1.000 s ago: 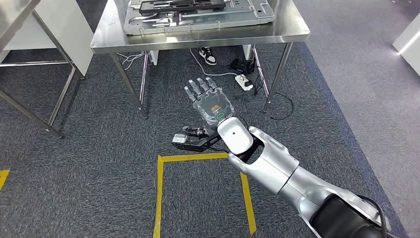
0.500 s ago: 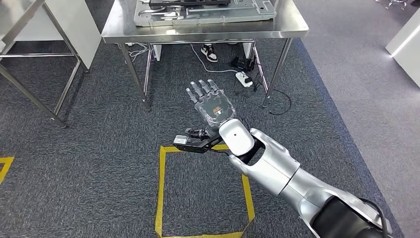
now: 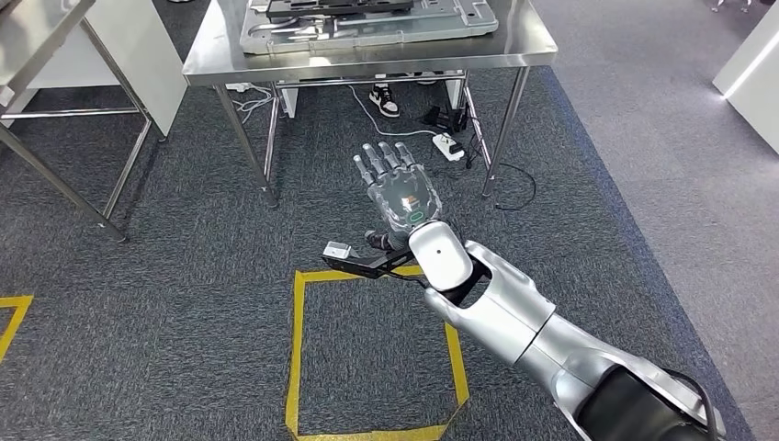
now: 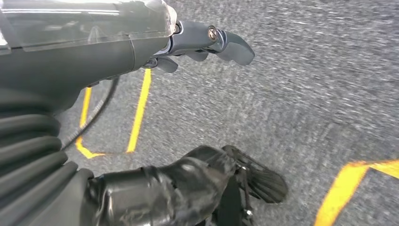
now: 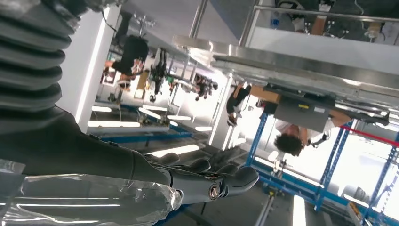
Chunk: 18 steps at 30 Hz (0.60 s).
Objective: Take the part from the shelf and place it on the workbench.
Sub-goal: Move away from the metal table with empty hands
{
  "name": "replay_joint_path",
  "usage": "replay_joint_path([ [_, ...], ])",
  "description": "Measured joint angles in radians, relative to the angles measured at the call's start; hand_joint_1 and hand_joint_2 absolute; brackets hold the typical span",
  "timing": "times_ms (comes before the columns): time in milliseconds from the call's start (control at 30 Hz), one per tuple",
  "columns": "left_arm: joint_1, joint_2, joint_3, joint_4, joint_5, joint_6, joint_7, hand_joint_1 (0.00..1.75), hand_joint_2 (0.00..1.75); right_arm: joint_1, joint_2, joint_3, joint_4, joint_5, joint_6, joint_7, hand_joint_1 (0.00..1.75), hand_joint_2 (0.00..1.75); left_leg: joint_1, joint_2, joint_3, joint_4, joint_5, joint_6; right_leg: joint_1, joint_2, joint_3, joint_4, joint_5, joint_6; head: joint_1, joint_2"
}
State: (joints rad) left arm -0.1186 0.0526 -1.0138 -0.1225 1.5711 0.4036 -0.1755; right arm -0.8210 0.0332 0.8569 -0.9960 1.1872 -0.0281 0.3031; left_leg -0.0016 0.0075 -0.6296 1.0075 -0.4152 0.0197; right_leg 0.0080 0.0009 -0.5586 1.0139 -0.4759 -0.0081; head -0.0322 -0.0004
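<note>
steel workbench (image 3: 367, 57) bears flat grey part (image 3: 367, 20); right robot hand (image 3: 397, 188) splayed, empty.

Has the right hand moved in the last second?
Cannot tell. The whole head view has shifted, so the camera moved; the right hand stays just beyond the far edge of the yellow tape square, fingers apart.

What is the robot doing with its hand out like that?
The robot is holding its right hand out flat over the grey carpet, fingers spread, with nothing in it. Its left hand hangs low near the floor, and it looks empty too. Ahead stands a shiny metal workbench with a grey part lying on top. A yellow taped square marks the floor.
</note>
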Motion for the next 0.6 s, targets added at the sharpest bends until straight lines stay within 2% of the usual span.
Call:
replay_joint_path([
  [233,0.002,-0.005,0.038,0.0,0.0,-0.028,-0.029,0.0,0.0,0.083,-0.005,-0.065,0.029,-0.097,-0.009,-0.023,0.0,0.0,0.001,0.0,0.001,-0.001,-0.003,-0.005,0.0,0.0,0.001,-0.002,-0.003,-0.002,0.0,0.0],
  [467,0.009,-0.012,0.082,0.0,0.0,0.008,0.014,0.0,0.0,0.288,-0.033,-0.223,0.233,-0.445,-0.118,-0.172,0.0,0.0,0.001,-0.005,0.003,-0.001,-0.009,-0.005,-0.001,-0.004,0.007,-0.009,-0.007,0.0,0.001,0.0],
  [600,0.014,-0.015,0.098,0.0,-0.002,0.037,0.044,0.0,0.0,0.416,-0.064,-0.331,0.383,-0.568,-0.146,-0.197,0.0,0.0,0.001,-0.006,0.004,-0.001,-0.012,-0.002,-0.001,-0.004,0.012,-0.013,-0.009,0.003,0.001,0.0],
])
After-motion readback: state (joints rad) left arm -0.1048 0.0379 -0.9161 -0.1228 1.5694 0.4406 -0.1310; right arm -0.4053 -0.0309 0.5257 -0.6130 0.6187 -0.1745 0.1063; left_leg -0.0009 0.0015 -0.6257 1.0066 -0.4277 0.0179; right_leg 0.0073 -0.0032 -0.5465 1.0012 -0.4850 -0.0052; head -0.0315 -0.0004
